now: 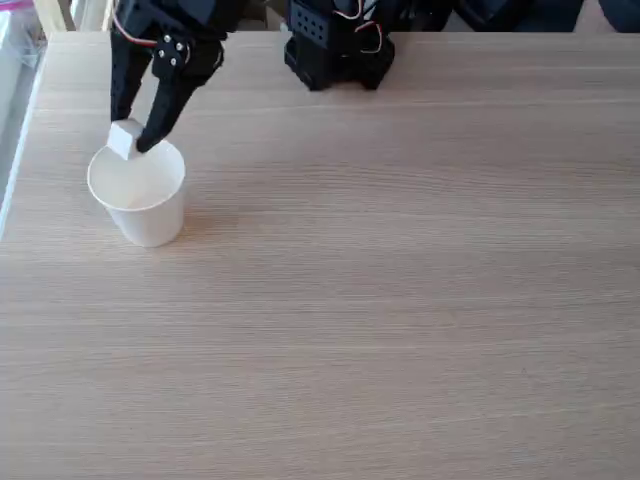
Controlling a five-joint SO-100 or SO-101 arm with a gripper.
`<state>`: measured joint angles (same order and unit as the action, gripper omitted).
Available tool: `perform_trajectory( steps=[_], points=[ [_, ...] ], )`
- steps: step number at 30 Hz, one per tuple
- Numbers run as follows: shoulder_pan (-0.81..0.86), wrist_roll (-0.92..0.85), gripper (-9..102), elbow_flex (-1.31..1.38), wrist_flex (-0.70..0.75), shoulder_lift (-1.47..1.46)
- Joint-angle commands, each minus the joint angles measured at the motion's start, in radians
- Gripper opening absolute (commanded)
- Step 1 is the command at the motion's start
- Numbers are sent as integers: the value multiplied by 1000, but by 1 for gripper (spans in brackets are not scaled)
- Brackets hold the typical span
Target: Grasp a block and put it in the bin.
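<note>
A white paper cup (140, 205) stands upright at the left of the wooden table in the fixed view. Directly over its far rim hangs my black gripper (132, 140), pointing down. Its two fingers are shut on a tiny white cube (126, 138), which sits just above the cup's opening. The inside of the cup looks bare from this angle.
The arm's black base (335, 45) stands at the table's far edge, right of the gripper. The table's left edge (22, 130) runs close to the cup. Bare wood (400, 300) spreads to the right and front.
</note>
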<state>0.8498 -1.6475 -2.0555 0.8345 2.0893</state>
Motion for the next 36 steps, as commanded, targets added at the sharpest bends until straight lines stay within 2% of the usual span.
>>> perform_trajectory(
  steps=[1, 5, 11, 19, 25, 33, 36],
  points=[
    [26, -43, 0, 2, 14, -21],
    [31, -52, 3, -15, -18, -55],
    [12, -80, 26, -14, -84, -104],
    [-23, -69, 29, 37, -117, -118],
    [-57, -75, 26, 67, -143, -61],
    [-229, 0, 1, 20, -118, 173],
    [-322, 54, 0, -77, -100, 295]
  ],
)
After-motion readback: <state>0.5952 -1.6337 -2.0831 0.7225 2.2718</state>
